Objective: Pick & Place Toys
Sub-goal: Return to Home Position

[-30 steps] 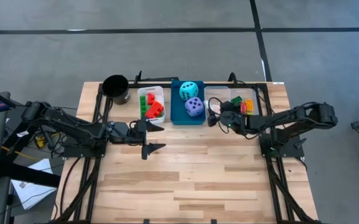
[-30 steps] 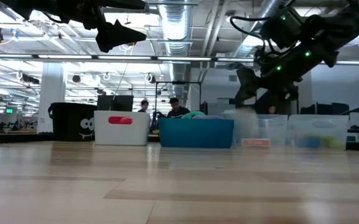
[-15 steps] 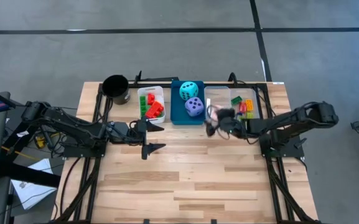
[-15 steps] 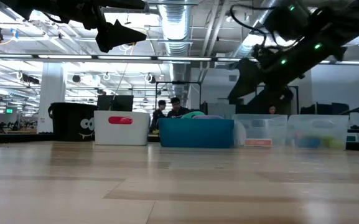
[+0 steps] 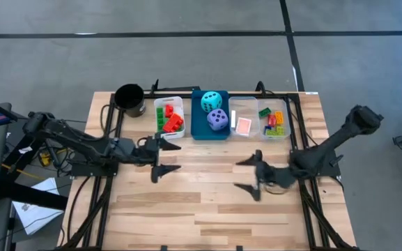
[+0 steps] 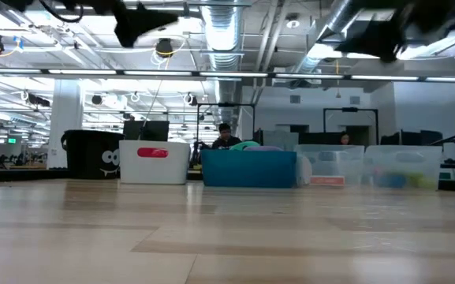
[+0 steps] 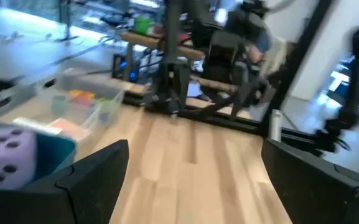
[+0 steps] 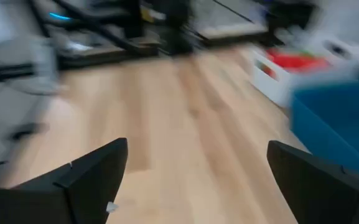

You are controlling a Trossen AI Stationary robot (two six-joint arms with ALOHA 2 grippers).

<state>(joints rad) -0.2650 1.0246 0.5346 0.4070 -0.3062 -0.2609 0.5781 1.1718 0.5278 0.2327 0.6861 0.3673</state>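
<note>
The toys lie in bins along the far edge. Red and green bricks [image 5: 170, 120] fill the white bin [image 5: 168, 102]. The cyan die [image 5: 212, 100] and purple die [image 5: 217, 119] sit in the blue bin [image 5: 202, 132]. A pink card [image 5: 243, 125] lies flat in the clear bin [image 5: 234, 106], and mixed bricks [image 5: 274, 123] fill the clear bin [image 5: 284, 111] beside it. My left gripper [image 5: 173, 157] hangs open over the table, near the white bin. My right gripper [image 5: 241, 175] is open over mid-table, nearer than the clear bins, with nothing between its fingers.
A black cup [image 5: 129, 100] stands at the far left, beside the white bin. Bare wooden tabletop [image 5: 207, 209] stretches from the grippers to the near edge. Black frame rails [image 5: 107, 188] run along both sides. People show in the room beyond the table.
My right gripper has swung from above the clear bin toward the table's near edge and risen to the top of the low view. The pink card now shows lying in the clear bin, where the gripper had covered it.
</note>
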